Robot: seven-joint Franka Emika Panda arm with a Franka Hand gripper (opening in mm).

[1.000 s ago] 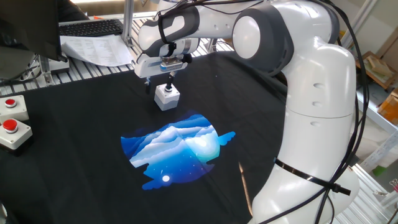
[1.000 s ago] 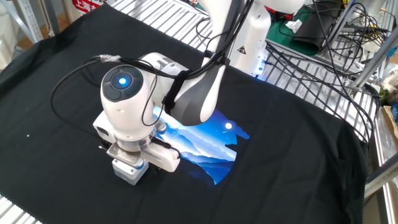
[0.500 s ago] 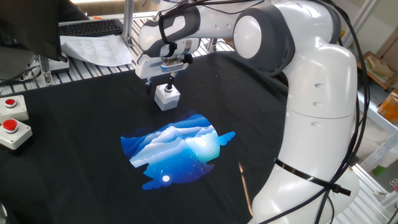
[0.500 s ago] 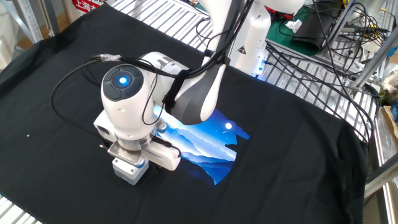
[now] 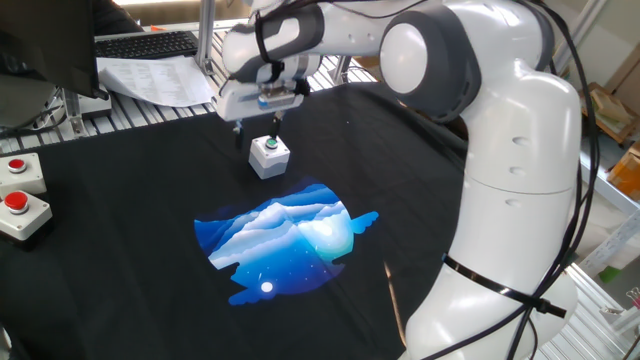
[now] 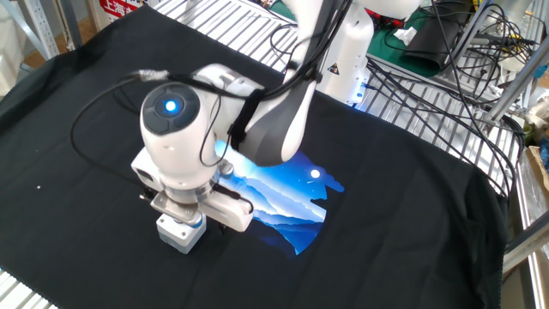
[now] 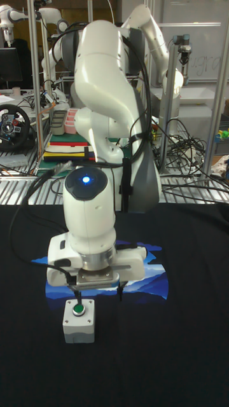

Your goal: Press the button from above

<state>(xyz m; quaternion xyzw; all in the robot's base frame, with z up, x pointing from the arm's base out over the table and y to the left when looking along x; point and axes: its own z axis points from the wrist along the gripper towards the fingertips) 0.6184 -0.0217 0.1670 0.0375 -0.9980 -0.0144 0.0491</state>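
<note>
Hovering just above the button [image 7: 78, 310], the pincer [image 7: 80, 294] is pointing straight down; its fingers are wide open. Directly beneath it, the green button is sitting in its grey box [image 7: 79, 321].

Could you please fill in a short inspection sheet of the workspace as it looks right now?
Surface: black cloth with a blue mountain print covers the table.
Job's things: green button on a small light-grey box, uncovered, standing in front of the print in the tall view.
Clutter: two off-white boxes with red buttons at the cloth's edge.
Grippers: gripper hangs above the button with a gap below its fingertips; it is open.
Cables: black cable loops off the wrist; cable bundle beside the table.
Surroundings: keyboard and papers behind the table.
</note>
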